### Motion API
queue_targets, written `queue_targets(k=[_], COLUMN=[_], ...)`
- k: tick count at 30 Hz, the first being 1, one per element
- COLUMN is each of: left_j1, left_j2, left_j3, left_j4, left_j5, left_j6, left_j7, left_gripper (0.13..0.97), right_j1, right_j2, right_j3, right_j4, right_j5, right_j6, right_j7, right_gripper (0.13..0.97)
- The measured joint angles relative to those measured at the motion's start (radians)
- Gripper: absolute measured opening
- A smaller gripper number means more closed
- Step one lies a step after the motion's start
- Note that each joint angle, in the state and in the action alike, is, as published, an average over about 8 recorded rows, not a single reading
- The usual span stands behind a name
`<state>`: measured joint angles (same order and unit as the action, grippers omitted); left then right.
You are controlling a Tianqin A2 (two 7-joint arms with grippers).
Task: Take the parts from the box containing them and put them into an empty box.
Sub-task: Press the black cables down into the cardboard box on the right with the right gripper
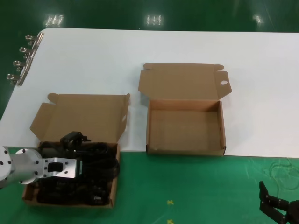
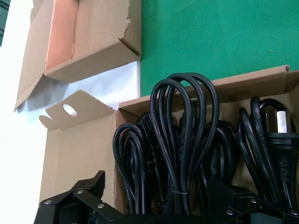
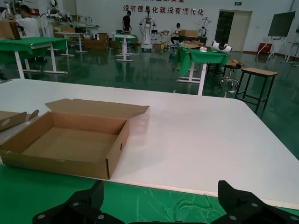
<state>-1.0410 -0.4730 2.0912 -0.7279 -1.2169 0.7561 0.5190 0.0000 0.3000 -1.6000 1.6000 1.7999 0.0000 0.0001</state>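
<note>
While the left gripper (image 1: 86,169) hovers spread-jawed over the black coiled power cords (image 2: 184,140) in the shallow brown cardboard box (image 1: 112,193), picking seems underway, next needing closure and carriage to the empty holed-lid box (image 1: 185,150); the right gripper (image 1: 280,207) waits open.

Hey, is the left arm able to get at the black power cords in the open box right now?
Probably yes. The left gripper is already over the box of cords, its lid folded back, and nothing lies over the power cords under its open fingers. The right gripper waits off to the right.
</note>
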Motion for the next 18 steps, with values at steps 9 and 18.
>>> queue_targets(k=[9,18], left_j1=[-0.001,0.018], left_j2=[-0.022,-0.046], left_j3=[0.008,0.02], left_j4=[-0.015,-0.063], left_j5=[-0.008,0.003], left_j6=[0.017,0.032], left_j7=[-0.022,-0.069], left_gripper=[0.711,0.51], right_j1=[0.0,0.0], right_j2=[0.0,0.0], right_j3=[0.0,0.0], right_j4=[0.0,0.0], right_j5=[0.0,0.0], right_j6=[0.0,0.0], right_j7=[0.0,0.0], right_gripper=[0.879,0.95])
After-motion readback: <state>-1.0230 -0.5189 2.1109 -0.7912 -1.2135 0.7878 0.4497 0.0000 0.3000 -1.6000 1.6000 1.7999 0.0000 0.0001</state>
